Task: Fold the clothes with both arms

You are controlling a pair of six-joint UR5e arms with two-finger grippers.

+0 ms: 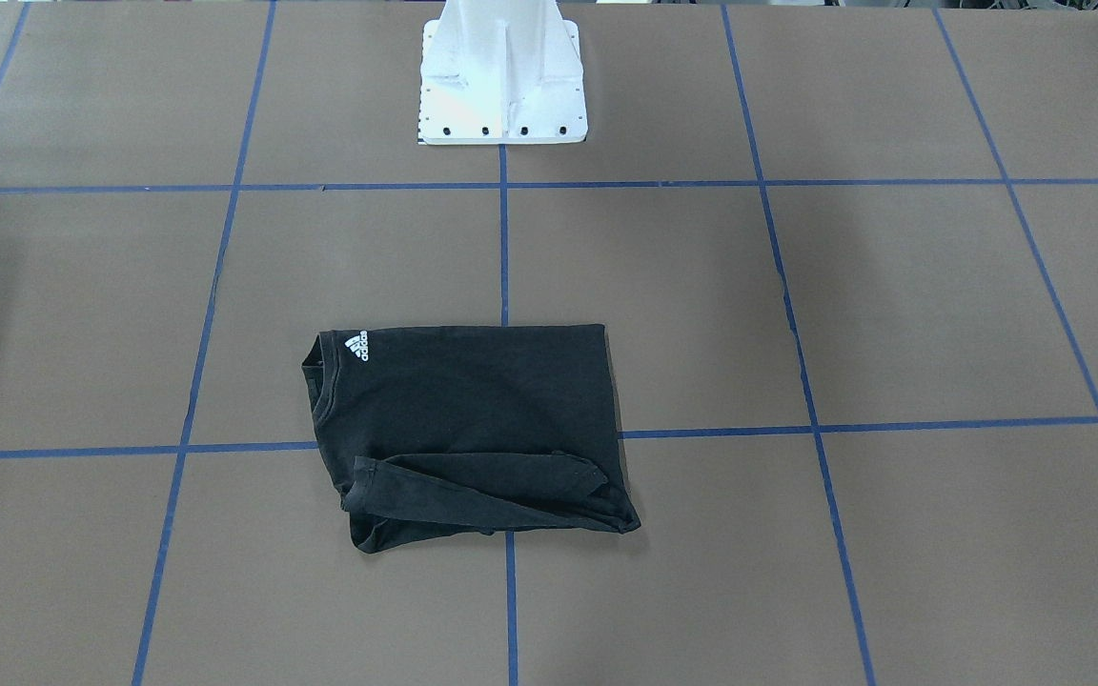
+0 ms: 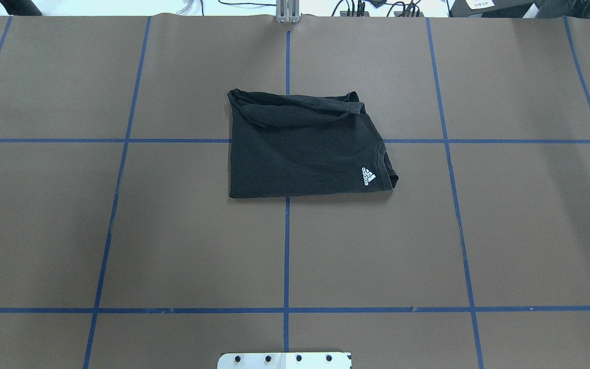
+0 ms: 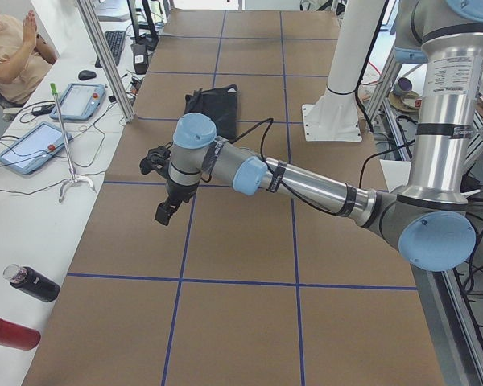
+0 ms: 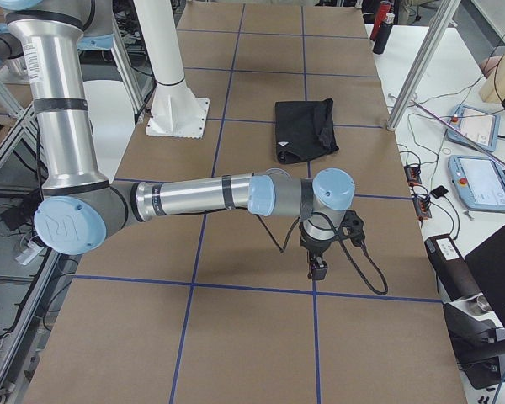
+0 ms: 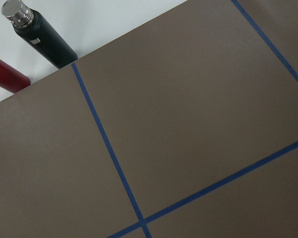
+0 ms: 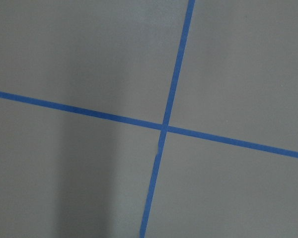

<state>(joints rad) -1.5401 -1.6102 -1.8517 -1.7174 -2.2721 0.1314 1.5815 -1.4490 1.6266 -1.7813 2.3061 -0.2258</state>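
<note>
1. Exterior left showed us, nearest the camera, a red bottle [image 3: 10,332] and a black bottle [image 3: 34,283] standing just off the brown table [image 3: 241,322].
2. Next came the left arm [image 3: 306,183], stretched low across the table. The left gripper [image 3: 164,214] pointed down above a blue tape line [image 3: 181,241]. It hung well apart from any cloth and held nothing, though we could not tell how wide its jaws stood.
3. Farther along lay the black T-shirt [image 3: 213,103], with the white pedestal [image 3: 334,112] off to its side.
4. From the overhead exterior camera we saw the pedestal at the near edge and the T-shirt in the far half. It was folded into a rough rectangle, flat on the table over a crossing of tape lines.
5. The collar [image 2: 388,166] faced that view's right, with a small white logo [image 2: 368,176] beside it. A sleeve [image 2: 300,110] lay doubled along the far edge.
6. At the opposite end, the right arm [image 4: 194,198] reached out low, and the right gripper [image 4: 317,268] pointed down over bare table, well short of the T-shirt. We could not tell its opening either, but it held nothing.
</note>
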